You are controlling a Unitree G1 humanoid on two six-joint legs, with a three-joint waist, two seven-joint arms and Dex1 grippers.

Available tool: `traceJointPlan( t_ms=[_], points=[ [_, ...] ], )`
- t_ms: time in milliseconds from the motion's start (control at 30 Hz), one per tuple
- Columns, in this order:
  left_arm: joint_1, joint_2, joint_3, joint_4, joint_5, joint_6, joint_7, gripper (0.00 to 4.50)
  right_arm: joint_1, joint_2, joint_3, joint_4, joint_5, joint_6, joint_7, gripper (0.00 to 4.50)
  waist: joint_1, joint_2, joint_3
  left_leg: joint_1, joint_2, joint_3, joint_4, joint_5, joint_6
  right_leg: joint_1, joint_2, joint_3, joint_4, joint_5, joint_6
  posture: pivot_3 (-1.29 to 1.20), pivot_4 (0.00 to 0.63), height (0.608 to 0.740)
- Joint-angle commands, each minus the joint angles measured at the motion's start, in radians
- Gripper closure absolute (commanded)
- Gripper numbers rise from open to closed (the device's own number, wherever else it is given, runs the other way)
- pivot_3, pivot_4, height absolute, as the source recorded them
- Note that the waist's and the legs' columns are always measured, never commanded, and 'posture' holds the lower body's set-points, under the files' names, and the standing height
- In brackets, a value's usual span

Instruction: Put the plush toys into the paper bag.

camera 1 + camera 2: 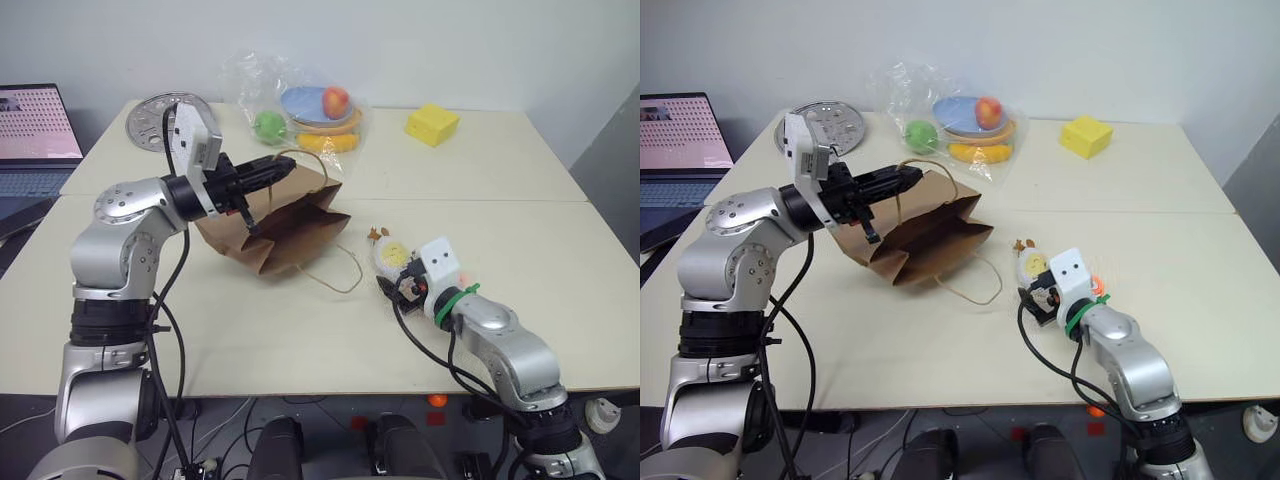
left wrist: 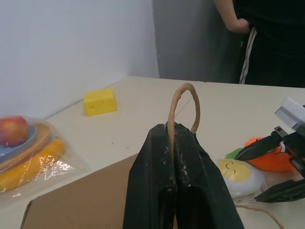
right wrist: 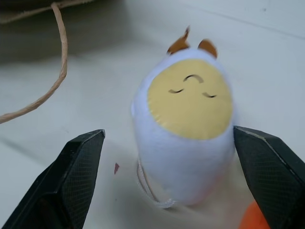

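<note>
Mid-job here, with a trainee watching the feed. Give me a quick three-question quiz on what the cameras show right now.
1. True or false: the left gripper is shut on a handle of the paper bag.
2. Which toy sits between the open fingers of the right gripper? A) orange carrot B) egg-shaped toy C) yellow block
3. Fill in: both plush toys lie on the ____, not in the bag.

Key
1. True: the twisted handle loops up from between its closed fingers.
2. B: the egg-shaped toy stands between the spread fingers, not yet gripped; the carrot lies just beside it.
3. table.
</note>
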Motion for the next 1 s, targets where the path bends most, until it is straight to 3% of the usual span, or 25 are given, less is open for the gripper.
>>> traceJointPlan(
  t_ms=[33,167,500,733,1000],
  points=[
    [-0.023,0.007,0.012,-0.044,-0.016,0.006,0.004,4.5,-0.011,0.007,0.004,0.027,-0.03,-0.053,-0.017,0.08,0.0,0.0,0.0,0.0,0.0,0.0,0.0,0.0,0.0,0.0,0.0,0.0,0.0,0.0,0.0,0.0,0.15,0.74],
    [-0.024,0.012,0.017,-0.055,-0.016,0.017,0.009,4.5,-0.017,0.005,-0.016,0.064,-0.045,-0.091,-0.019,1.01,0.0,0.0,0.0,0.0,0.0,0.0,0.0,0.0,0.0,0.0,0.0,0.0,0.0,0.0,0.0,0.0,0.15,0.74],
    [-0.016,0.016,0.027,-0.073,-0.018,0.03,0.022,4.5,-0.038,-0.002,-0.053,0.046,-0.009,-0.12,0.04,4.46,0.0,0.0,0.0,0.0,0.0,0.0,0.0,0.0,0.0,0.0,0.0,0.0,0.0,0.0,0.0,0.0,0.15,0.74],
    [-0.025,0.013,0.015,-0.054,-0.01,0.02,0.009,4.5,-0.188,-0.031,-0.104,-0.127,0.161,0.063,0.144,4.48,0.0,0.0,0.0,0.0,0.0,0.0,0.0,0.0,0.0,0.0,0.0,0.0,0.0,0.0,0.0,0.0,0.15,0.74],
    [-0.047,0.002,-0.003,-0.028,-0.002,0.006,-0.009,4.5,-0.342,0.013,0.004,-0.097,0.213,0.201,0.149,4.48,0.001,0.0,0.0,0.0,0.0,-0.001,-0.001,0.0,0.0,0.0,0.0,-0.001,0.0,0.0,0.0,0.0,0.15,0.74]
  ],
)
